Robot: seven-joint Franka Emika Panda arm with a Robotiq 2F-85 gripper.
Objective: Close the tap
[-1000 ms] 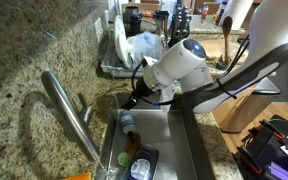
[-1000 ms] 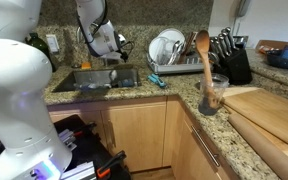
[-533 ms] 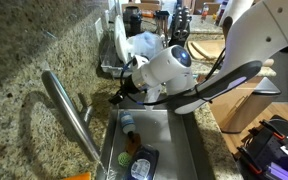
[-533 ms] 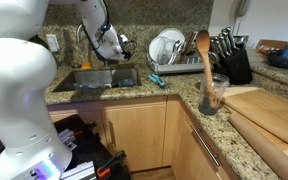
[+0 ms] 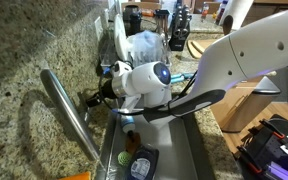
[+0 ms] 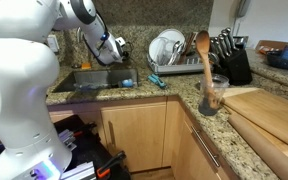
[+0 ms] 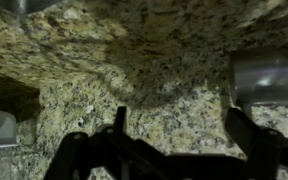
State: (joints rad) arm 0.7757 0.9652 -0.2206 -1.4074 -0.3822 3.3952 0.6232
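Observation:
The tap (image 5: 70, 112) is a brushed-steel faucet whose long spout slants over the sink's near end; it also shows behind the arm in an exterior view (image 6: 81, 42). My gripper (image 5: 92, 97) sits right beside the tap's base, where the thin lever is; its black fingers cover the lever, so I cannot tell whether they touch it. In the wrist view my gripper (image 7: 184, 135) is open. Only granite backsplash shows between the two dark fingers (image 7: 120, 128). A steel cylinder of the tap (image 7: 269, 75) lies just outside the right finger.
The steel sink (image 5: 187, 140) below holds a small bottle (image 5: 128, 122), a green sponge (image 5: 125, 157) and a dark dish (image 5: 142, 165). A dish rack with plates (image 6: 169, 50) stands beyond it. A knife block (image 6: 229, 55) and a jar with a wooden spoon (image 6: 212, 90) stand on the granite counter.
My arm has swung across the sink towards the tap. The gripper went from above the basin to right beside the tap's base at the backsplash.

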